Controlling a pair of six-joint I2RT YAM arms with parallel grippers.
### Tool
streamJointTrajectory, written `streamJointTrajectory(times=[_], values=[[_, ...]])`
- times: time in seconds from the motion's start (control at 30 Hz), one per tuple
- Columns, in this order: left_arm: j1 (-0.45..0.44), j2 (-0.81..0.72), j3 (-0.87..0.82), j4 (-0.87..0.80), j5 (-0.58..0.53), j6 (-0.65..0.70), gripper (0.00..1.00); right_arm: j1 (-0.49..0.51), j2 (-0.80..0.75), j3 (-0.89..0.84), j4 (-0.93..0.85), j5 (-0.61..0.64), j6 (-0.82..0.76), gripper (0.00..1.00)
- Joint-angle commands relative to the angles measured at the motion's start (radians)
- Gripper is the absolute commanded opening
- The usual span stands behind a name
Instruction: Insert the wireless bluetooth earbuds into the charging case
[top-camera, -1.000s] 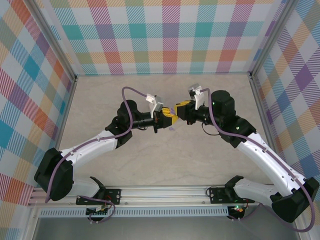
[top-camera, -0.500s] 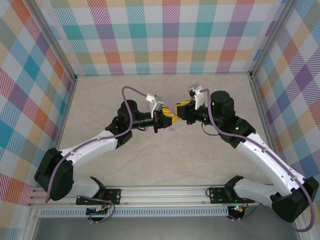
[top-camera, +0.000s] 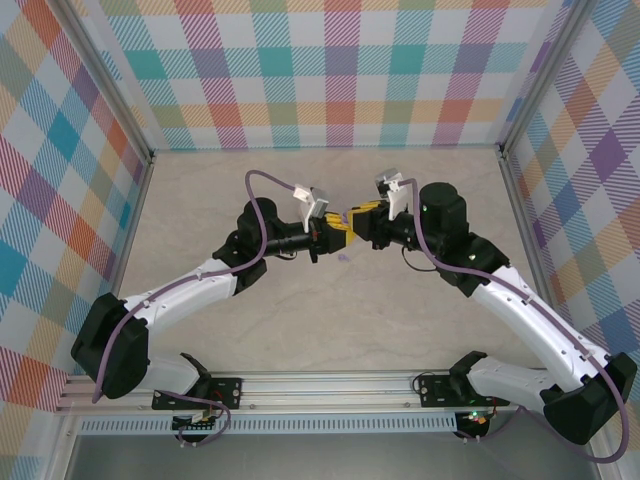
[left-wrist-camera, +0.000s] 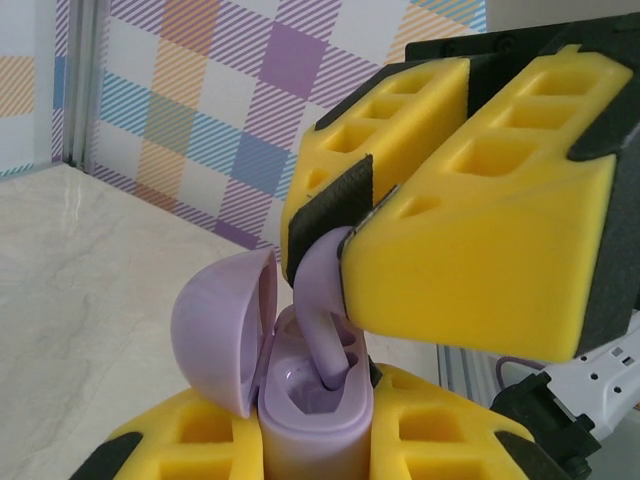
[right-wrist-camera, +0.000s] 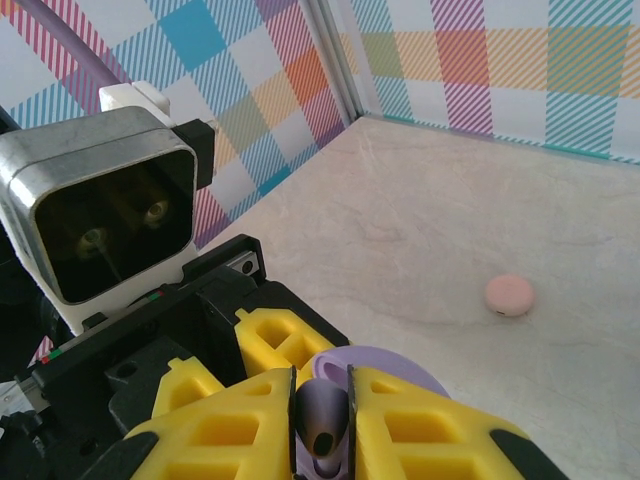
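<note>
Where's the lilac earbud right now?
Left wrist view: lilac earbud pinched in the right gripper, its tip inside the open lilac case held by the left gripper.

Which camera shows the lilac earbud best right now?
Left wrist: the lilac earbud shows side-on, pinched by the right gripper, its tip in the open case. Right wrist sees the earbud end-on between its fingers. From the top it is too small to tell.
</note>
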Motion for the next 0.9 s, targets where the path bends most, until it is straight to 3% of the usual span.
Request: streamJointTrajectory(times=[0.0, 0.63, 0.77, 0.87], values=[[-0.013, 0.002, 0.041, 0.029, -0.028, -0.009, 0.07, 0.010, 0.004, -0.012, -0.010, -0.006, -0.022, 0.21], [-0.012, -0.007, 0.062, -0.056, -0.049, 0.104, 0.05, 0.010, -0.002, 0.003, -0.116, -0.038, -0.036, 0.25], [-0.012, -0.005, 0.067, -0.056, -0.027, 0.116, 0.05, 0.010, -0.001, 0.010, -0.128, -0.034, -0.035, 0.34], [-0.013, -0.005, 0.067, -0.070, -0.021, 0.137, 0.05, 0.010, 0.001, 0.027, -0.140, -0.034, -0.029, 0.47]])
